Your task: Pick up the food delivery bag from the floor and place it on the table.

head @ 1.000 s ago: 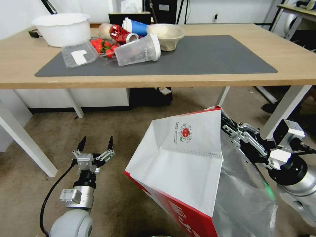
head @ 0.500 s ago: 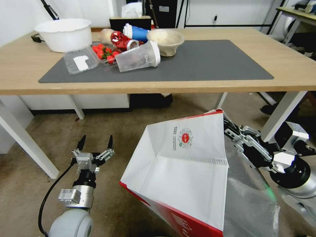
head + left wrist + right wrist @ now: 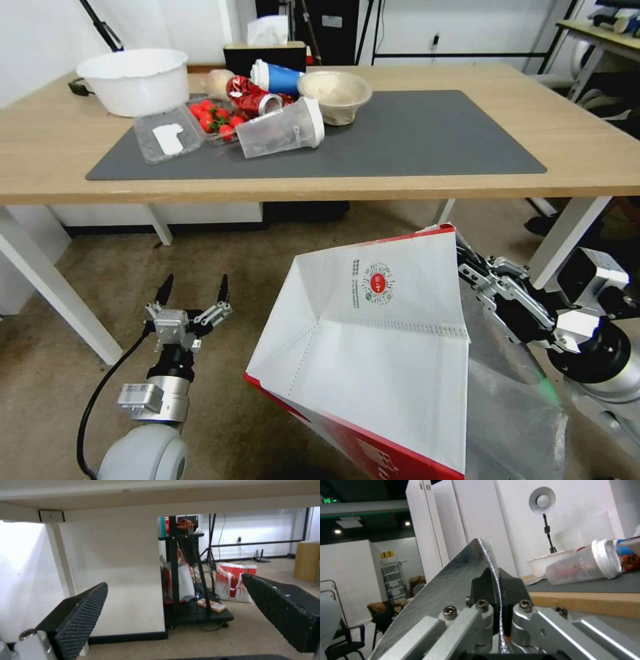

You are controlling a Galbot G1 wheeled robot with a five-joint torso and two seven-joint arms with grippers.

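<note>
Here the right end effector (image 3: 467, 261) holds the food delivery bag (image 3: 373, 347) off the floor (image 3: 100, 267), in front of the surface (image 3: 587, 140).

Its fingers are clenched on the bag's upper rim at the right corner; the right wrist view shows the silver foil edge (image 3: 486, 555) pinched between the two dark pads. The bag hangs tilted, its white face with the round red logo (image 3: 377, 283) turned toward the camera, a red side panel low on the left and crinkled foil lining on the right. It is below the light-wood top and nearer the robot than the front edge. The left end effector (image 3: 193, 291) is released, fingers spread and pointing forward, low at the left above the carpet and apart from the bag. On the dark grey mat (image 3: 433, 133) lie a toppled clear cup (image 3: 280, 128), a cherry tomato punnet (image 3: 215, 119) and a beige bowl (image 3: 335, 93).
</note>
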